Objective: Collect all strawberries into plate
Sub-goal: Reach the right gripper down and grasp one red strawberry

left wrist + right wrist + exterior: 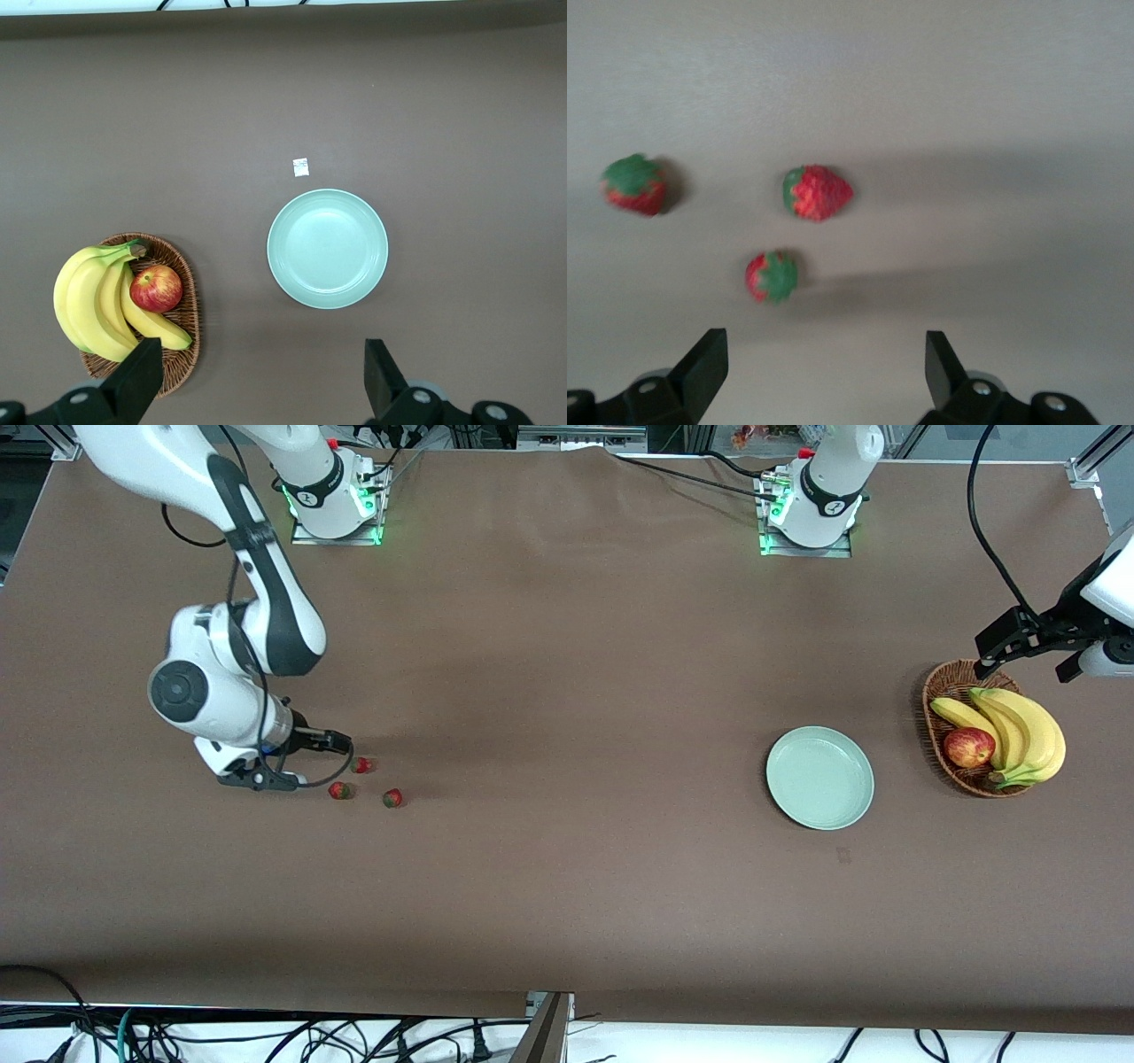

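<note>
Clearly nearest to the open, empty right gripper (341,740) low over the table: three tiny red strawberries (361,764) just ahead of its fingertips, well apart from the pale mint-green round plate (819,778) beside the open, waiting left gripper (261,376).

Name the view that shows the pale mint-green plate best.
The left wrist view: the round, shallow, pale mint-green plate sits whole and central, seen from above. The front view shows it smaller; the right wrist view misses it.
</note>
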